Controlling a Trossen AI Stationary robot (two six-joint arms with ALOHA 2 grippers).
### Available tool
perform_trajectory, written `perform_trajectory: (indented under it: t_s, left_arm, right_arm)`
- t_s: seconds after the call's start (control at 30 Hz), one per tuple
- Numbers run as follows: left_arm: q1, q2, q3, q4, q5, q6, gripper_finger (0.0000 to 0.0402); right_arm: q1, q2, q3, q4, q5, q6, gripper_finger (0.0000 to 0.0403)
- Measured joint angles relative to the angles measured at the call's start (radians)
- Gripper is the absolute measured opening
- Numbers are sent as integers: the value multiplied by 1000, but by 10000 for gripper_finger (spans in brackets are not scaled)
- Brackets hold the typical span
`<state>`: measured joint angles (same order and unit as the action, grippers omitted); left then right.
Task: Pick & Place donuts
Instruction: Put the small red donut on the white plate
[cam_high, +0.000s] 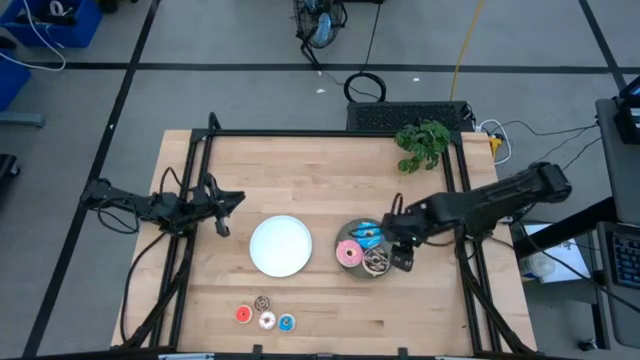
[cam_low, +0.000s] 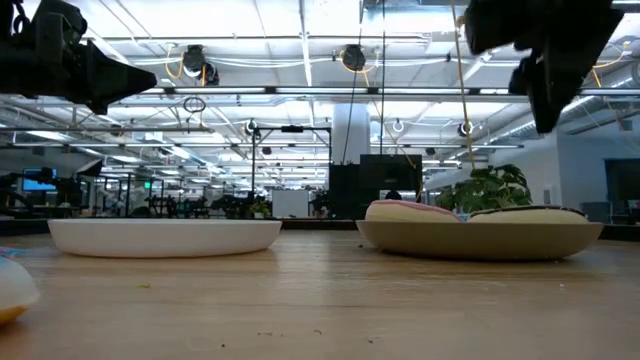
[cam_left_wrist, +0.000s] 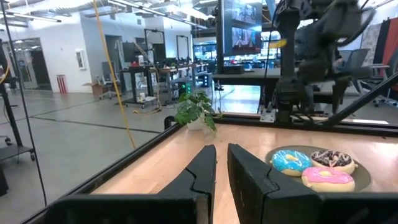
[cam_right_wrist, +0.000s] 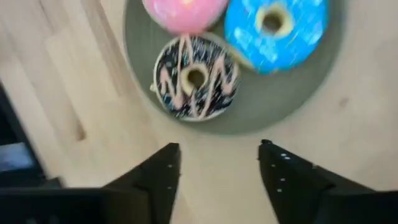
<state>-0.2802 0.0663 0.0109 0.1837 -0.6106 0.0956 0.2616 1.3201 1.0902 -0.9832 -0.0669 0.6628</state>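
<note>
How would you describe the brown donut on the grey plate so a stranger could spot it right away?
Find the grey plate right of the white plate on the wooden table. It carries three large donuts; the brown donut lies nearest the right gripper. Unlike the pink donut and blue donut, it is dark with pale zigzag icing.

The table (cam_high: 330, 170) is pale wood with a visible grain and a smooth, low-sheen finish, framed by black metal rails (cam_high: 300, 133). The white plate (cam_high: 280, 246) looks like smooth plastic or glazed ware with a soft gloss. The grey plate (cam_right_wrist: 311, 87) is matt. The pink donut (cam_right_wrist: 185, 12) and blue donut (cam_right_wrist: 277, 31) have shiny, plastic-looking icing; the brown donut (cam_right_wrist: 196, 78) is dark and glossy with pale drizzle lines. The right end effector (cam_right_wrist: 217, 165) has fingers of matt black plastic.
</note>
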Motion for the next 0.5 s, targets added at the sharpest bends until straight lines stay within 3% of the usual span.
perform_trajectory:
  t_s: [0.13,0.27,0.4,0.5]
  left_arm:
    - [0,0,0,0,0,0,49]
    - [0,0,0,0,0,2,49]
    - [0,0,0,1,0,0,49]
    - [0,0,0,0,0,-5,49]
  right_arm:
    - [94,-89,-19,65,177,-51,106]
    - [183,-201,-88,243,356,-176,19]
    - [198,-314,-179,420,413,-277,14]
    - [207,-410,-295,677,523,-435,10]
